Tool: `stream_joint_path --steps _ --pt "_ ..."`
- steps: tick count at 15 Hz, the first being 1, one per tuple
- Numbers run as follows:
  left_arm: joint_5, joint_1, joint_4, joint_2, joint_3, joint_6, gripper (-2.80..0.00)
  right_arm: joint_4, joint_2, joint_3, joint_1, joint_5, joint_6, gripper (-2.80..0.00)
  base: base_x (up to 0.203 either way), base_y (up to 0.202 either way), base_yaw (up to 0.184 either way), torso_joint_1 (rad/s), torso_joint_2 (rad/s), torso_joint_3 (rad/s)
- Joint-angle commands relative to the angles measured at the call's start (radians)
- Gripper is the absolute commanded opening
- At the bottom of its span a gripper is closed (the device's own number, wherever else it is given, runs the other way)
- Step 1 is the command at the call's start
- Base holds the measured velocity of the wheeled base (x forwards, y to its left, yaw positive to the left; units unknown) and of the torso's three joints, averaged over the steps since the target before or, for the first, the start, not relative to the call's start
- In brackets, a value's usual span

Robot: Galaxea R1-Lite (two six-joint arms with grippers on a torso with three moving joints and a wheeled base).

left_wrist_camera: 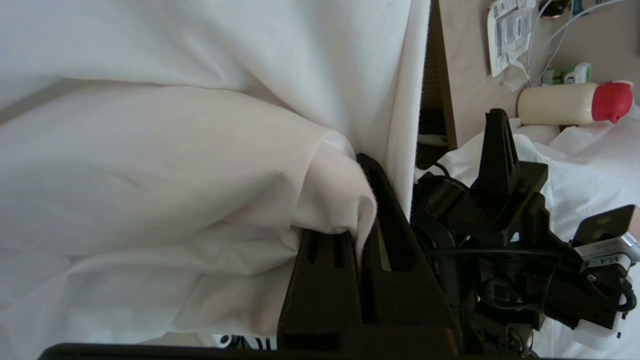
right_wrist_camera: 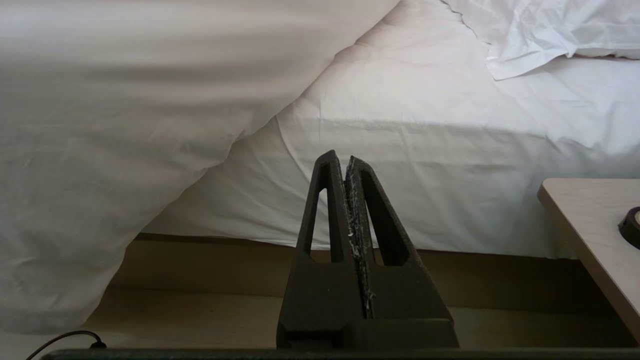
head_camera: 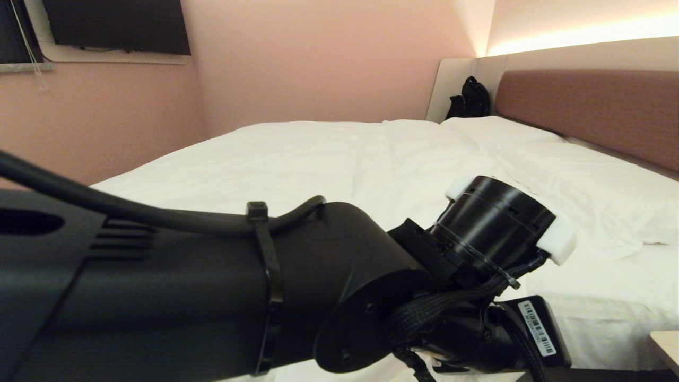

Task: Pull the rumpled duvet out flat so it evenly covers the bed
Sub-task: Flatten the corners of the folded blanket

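Closest to the robot's head camera, the left arm (head_camera: 212, 286), a thick black tube with a cable tied along it, crosses the foreground from the left and ends low at the near side of the bed (head_camera: 610, 313). Its wrist view shows the left gripper (left_wrist_camera: 367, 200), two black wedge-shaped fingers, pinched tight on a folded corner of the duvet (left_wrist_camera: 150, 170); a small peak of white fabric sticks up between the fingers. From that pinch the duvet, a thick, soft, matte white quilt with rounded folds, runs away from the gripper and up onto the mattress, so any pull to flatten it would likely draw along the bed's near edge, with the left arm plainly the nearer one. Just beside it, the right gripper (right_wrist_camera: 346, 200) hangs parked low by the bed's side, its ridged black fingers pressed together on nothing, pointing at the smooth white side of the mattress and the beige base below. A pale wooden bedside table (right_wrist_camera: 575, 220) sits near it, toward the headboard end. Farther off, the duvet spreads across most of the bed top with shallow wrinkles and one long crease. Beyond that lie flat white pillows (head_camera: 583, 170), the nearer one crumpled, against a brown padded headboard (head_camera: 594, 106). A black bag (head_camera: 469, 98) rests in the far corner against a pink wall.
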Motion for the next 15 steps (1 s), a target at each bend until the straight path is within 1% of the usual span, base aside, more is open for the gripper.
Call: stream_joint_path --steps 1,2,9,12,14,15 --pt "-0.004 -0.006 0.004 0.004 -0.004 -0.006 -2.8 0.0 0.0 0.0 0.0 0.0 0.0 -2.8 0.0 0.0 0.0 0.0 0.0 0.0" --pt "-0.004 -0.006 0.001 0.007 -0.002 -0.006 0.0 0.0 0.0 0.0 0.0 0.0 0.0 -2.8 0.0 0.0 0.0 0.0 0.0 0.0" --pt "-0.003 -0.025 0.008 -0.012 0.034 -0.003 0.0 0.0 0.0 0.0 0.0 0.0 0.0 -2.8 0.0 0.0 0.0 0.0 0.0 0.0" --pt "0.0 -0.064 0.012 -0.085 0.078 -0.001 0.0 0.0 0.0 0.0 0.0 0.0 0.0 -2.8 0.0 0.0 0.0 0.0 0.0 0.0" --pt "0.006 -0.069 0.014 -0.147 0.089 0.004 0.0 0.0 0.0 0.0 0.0 0.0 0.0 -2.8 0.0 0.0 0.0 0.0 0.0 0.0" --pt "0.02 -0.068 0.018 -0.193 0.09 0.025 0.0 0.0 0.0 0.0 0.0 0.0 0.0 -2.8 0.0 0.0 0.0 0.0 0.0 0.0"
